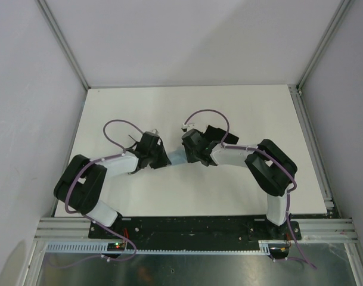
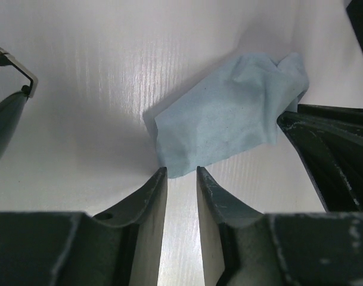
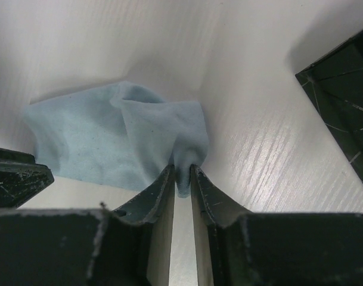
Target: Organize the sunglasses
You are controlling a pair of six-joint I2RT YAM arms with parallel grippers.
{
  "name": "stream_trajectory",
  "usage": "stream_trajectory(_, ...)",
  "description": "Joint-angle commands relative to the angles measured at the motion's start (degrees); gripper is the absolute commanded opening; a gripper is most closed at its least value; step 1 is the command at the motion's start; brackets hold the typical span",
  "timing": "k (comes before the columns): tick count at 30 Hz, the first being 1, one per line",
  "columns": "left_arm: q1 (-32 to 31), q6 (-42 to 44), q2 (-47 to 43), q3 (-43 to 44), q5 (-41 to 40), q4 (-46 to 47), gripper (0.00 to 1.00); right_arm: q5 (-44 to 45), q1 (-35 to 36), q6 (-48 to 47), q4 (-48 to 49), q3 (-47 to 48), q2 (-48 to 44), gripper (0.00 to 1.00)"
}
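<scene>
Sunglasses point(image 2: 1, 128) left of left pincer point(image 2: 181, 171)

Crumpled light blue cloth point(image 2: 229, 113) on the white table point(image 1: 258, 113), just ahead of the left gripper point(image 2: 181, 170), one corner pinched between the tips of the right gripper point(image 3: 181, 168). Black case point(image 3: 342, 95) ahead and to the right of the right gripper, apart from the cloth. Pale walls point(image 1: 26, 89) around.

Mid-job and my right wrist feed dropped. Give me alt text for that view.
The right claw is shut on a corner of a crumpled light blue cloth lying on the white table. The corner of a black boxy object shows at the upper right.
</scene>
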Motion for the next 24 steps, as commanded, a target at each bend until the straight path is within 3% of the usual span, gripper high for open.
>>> stream_trajectory(1,-0.29,1.6,2.31,-0.05,-3.58,-2.67,0.32,-1.5,0.83,0.98,-4.86,-0.28,-0.03,0.22)
stream_trajectory(9,-0.29,1.84,4.74,-0.47,-4.44,-3.01,0.27,-2.72,0.78,1.17,-4.78,-0.28,-0.42,0.15)
stream_trajectory(15,-0.29,1.67,6.5,0.33,-5.24,-3.04,0.1,-3.49,0.87,1.43,-4.47,-0.28,-0.74,0.14)
stream_trajectory(18,-0.3,2.06,6.12,0.62,-6.39,-3.01,0.01,-4.27,0.52,1.43,-4.42,-0.28,-1.1,0.19)
stream_trajectory(24,-0.29,2.48,3.5,0.89,-5.47,-3.15,0.0,-7.92,-1.11,1.64,-4.49,-0.28,-1.29,0.31)
